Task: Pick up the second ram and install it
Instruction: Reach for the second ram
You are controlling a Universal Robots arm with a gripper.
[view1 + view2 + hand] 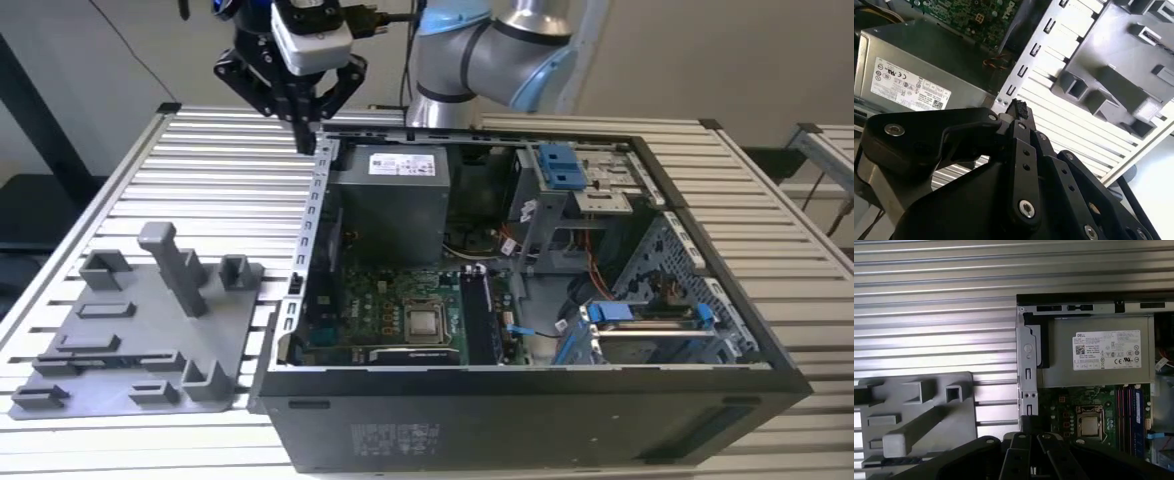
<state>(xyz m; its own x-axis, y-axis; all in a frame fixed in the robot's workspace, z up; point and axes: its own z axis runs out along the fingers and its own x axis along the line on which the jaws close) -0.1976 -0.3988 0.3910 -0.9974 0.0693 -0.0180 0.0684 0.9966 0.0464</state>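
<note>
My gripper (307, 140) hangs shut with nothing between its fingers, high over the back corner of the open computer case (534, 400) on the exterior view's left. Its tips (1019, 107) show in both wrist views, just outside the case wall (1026, 365). A thin dark strip (114, 357), seemingly the second ram, lies in a slot of the grey holder plate (134, 320), far from the gripper. That strip (891, 460) sits at the plate's edge in the first wrist view. The long memory slots (481, 315) run beside the processor (424, 322) on the motherboard.
A grey power supply (394, 200) fills the case's back corner under the gripper. Blue drive brackets (561, 165) and cables crowd the case's right side. The holder plate has a tall upright post (174, 265) and several smaller ones. Ribbed metal table (227, 170) lies around the case.
</note>
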